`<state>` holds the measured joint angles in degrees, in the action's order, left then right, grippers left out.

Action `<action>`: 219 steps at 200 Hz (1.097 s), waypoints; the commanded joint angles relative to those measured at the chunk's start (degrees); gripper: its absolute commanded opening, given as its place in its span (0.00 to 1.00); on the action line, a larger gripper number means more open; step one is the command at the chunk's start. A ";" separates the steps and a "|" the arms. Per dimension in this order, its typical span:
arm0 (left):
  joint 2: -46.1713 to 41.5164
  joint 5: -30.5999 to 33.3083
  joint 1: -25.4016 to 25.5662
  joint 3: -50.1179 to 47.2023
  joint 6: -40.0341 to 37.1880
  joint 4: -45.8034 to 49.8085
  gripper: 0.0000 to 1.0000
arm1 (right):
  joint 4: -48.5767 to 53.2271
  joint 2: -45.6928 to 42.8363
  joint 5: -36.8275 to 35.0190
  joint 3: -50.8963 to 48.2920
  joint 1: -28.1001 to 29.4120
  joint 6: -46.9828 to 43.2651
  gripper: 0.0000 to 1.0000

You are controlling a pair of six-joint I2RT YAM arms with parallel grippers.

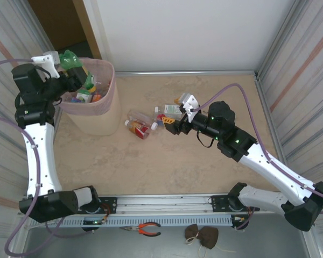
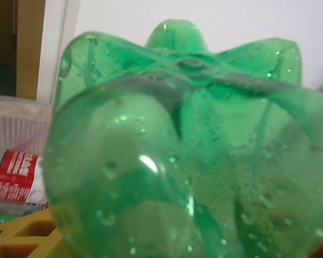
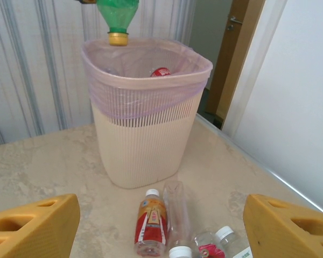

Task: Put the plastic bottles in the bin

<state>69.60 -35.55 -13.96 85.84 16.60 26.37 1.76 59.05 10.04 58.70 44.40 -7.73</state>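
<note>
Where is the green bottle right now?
Top view, far left: the green bottle hangs cap-down in the left gripper, just above the rim of the bin.

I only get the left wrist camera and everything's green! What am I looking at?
Observer: A green bottle, held cap-down by the left gripper above the bin.
Operator: Any more to grab?
Observer: Yes, a red-label bottle and a few others lie on the table beside the bin.
Operator: What's the other arm doing?
Observer: The right gripper hangs open, facing them.
</note>
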 commanded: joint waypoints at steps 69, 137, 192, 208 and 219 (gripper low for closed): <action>5.03 -2.51 -1.36 -11.12 4.61 -7.93 0.63 | 0.45 -1.33 -1.51 -0.76 0.43 -0.09 0.79; 6.16 2.17 -1.51 -12.67 3.95 -7.74 0.74 | 0.70 -1.49 -1.78 -0.79 0.33 -0.20 0.80; 4.34 3.73 -2.54 -9.57 3.62 -6.48 0.78 | 0.99 -1.83 -2.05 -0.80 0.11 -0.67 0.80; 4.01 4.20 -2.55 -7.93 2.71 -5.18 0.79 | 1.06 -1.83 -2.05 -0.82 0.07 -0.63 0.80; 3.82 4.24 -2.56 -6.91 2.18 -4.46 0.79 | 1.05 -1.83 -2.02 -0.87 0.02 -0.70 0.80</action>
<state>75.75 -32.47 -16.03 75.20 20.67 20.16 3.09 58.46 8.75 58.59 44.38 -7.97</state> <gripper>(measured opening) 0.785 0.800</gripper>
